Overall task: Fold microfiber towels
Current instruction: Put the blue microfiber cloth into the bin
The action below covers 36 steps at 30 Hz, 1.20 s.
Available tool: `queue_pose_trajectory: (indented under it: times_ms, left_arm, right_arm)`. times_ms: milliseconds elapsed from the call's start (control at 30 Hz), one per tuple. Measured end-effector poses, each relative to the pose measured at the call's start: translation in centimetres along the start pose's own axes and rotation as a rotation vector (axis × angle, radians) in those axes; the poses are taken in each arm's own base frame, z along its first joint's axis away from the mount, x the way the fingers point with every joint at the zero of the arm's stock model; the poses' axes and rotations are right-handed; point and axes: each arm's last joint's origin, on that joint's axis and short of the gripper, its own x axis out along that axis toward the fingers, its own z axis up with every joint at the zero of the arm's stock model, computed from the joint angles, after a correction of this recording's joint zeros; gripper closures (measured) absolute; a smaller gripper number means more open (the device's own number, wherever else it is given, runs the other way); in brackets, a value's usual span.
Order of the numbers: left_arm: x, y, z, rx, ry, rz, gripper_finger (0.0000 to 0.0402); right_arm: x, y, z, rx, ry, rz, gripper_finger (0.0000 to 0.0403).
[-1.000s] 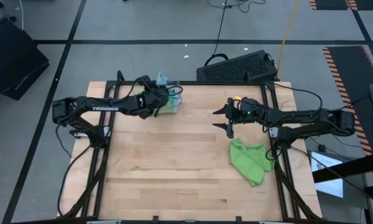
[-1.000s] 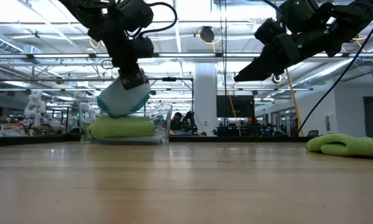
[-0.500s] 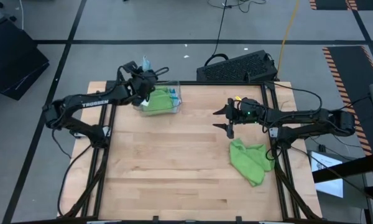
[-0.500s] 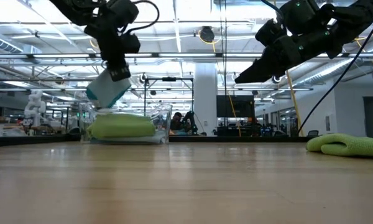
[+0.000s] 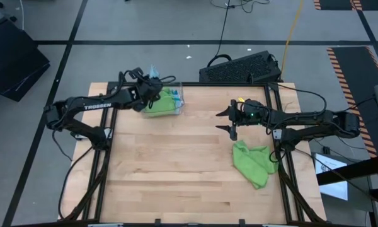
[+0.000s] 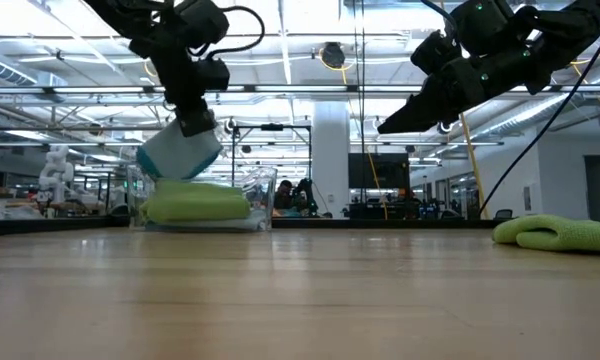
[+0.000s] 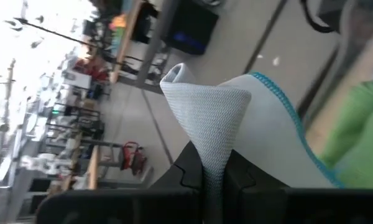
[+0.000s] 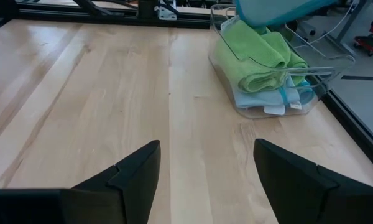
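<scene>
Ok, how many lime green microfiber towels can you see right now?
2. One lime green microfiber towel lies crumpled on the wooden table near the right arm's base. The other, a folded lime green towel, sits in the clear plastic tray; more may be hidden beneath it.

light blue towel (image 6: 180, 155), lime green towel (image 5: 252, 162), clear tray (image 8: 323, 74)

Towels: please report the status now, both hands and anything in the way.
Left hand shut on blue towel, above the tray of folded towels. Right hand open, empty, mid-table. Green towel unfolded at right edge. Nothing blocking.
</scene>
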Motion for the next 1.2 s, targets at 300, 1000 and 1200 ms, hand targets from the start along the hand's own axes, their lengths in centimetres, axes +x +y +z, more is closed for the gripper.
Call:
queue_pose_trajectory:
  times_ms: [300, 1000, 1200]
  left_arm:
    - [-0.2, -0.7, -0.4, -0.07, -0.014, -0.137, 0.0386]
    - [-0.1, -2.1, -0.1, -0.262, -0.12, -0.65, 0.0292]
    - [0.4, -2.5, -0.4, -0.302, -0.079, -0.737, 0.0212]
  right_arm:
    - [0.0, 0.0, 0.0, -0.004, 0.0, 0.0, 0.0154]
    - [0.0, 0.0, 0.0, 0.011, 0.0, 0.001, 0.0154]
    - [0.0, 0.0, 0.0, 0.015, 0.0, 0.002, 0.0154]
